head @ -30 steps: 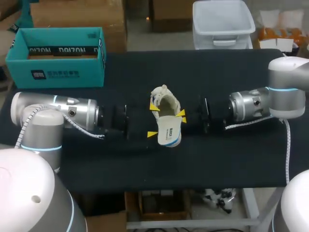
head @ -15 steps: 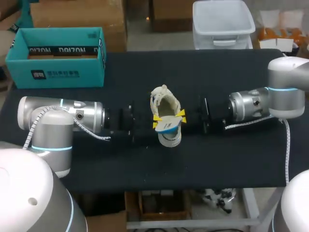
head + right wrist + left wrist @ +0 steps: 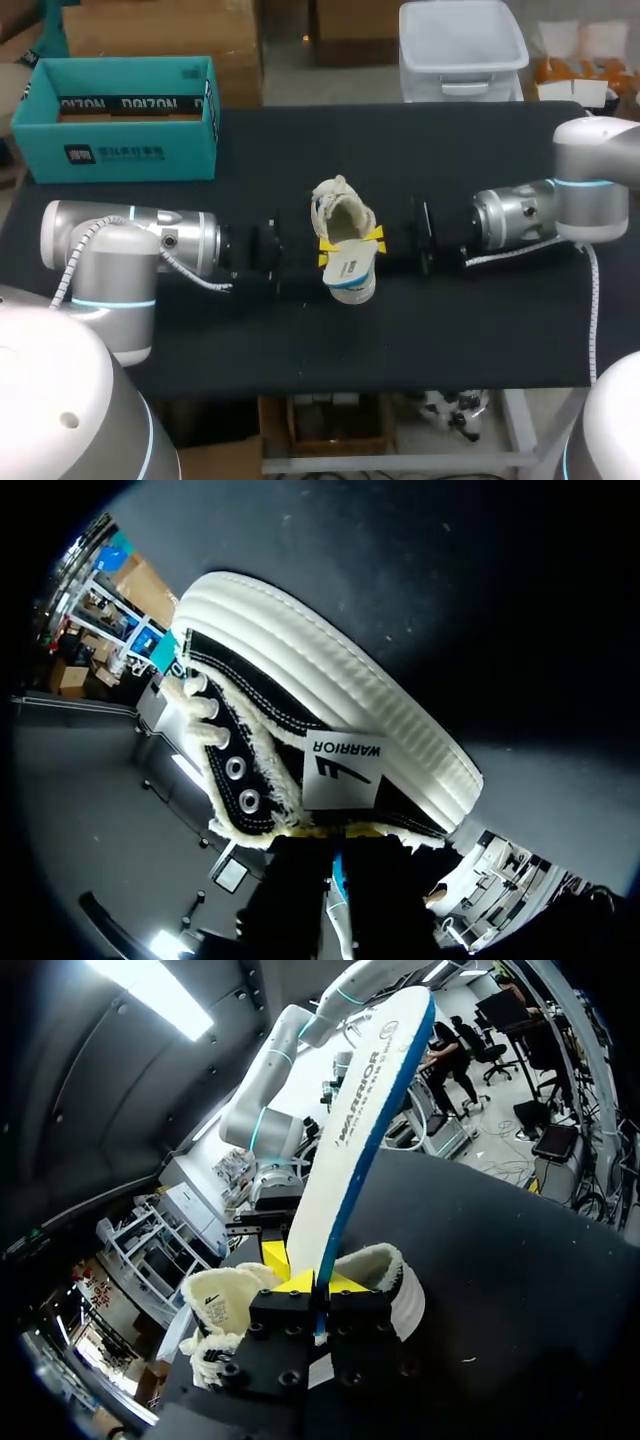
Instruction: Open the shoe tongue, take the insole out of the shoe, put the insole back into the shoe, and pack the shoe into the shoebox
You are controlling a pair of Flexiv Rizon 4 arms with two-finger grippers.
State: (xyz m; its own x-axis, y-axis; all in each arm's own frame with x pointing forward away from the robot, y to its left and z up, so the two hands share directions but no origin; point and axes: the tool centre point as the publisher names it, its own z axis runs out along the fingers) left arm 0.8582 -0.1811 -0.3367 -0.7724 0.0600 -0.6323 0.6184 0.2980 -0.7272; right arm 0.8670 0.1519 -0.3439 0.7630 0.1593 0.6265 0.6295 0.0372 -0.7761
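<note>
Left wrist view: left hand (image 3: 313, 1282) pinches the flat, blue-edged insole (image 3: 365, 1110); right hand (image 3: 338, 865) clamps the fleecy shoe (image 3: 330, 700).

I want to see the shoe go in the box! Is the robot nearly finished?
Not nearly. The shoe looks opened up, and the right end effector grips its side. The left end effector pinches the insole, which sticks partly out. Seating the insole and packing the shoe into the teal shoebox remain.

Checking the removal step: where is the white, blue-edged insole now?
Mid-table, head view: white, blue-edged insole pinched in left gripper, partly out of the cream fleece-lined shoe.
</note>
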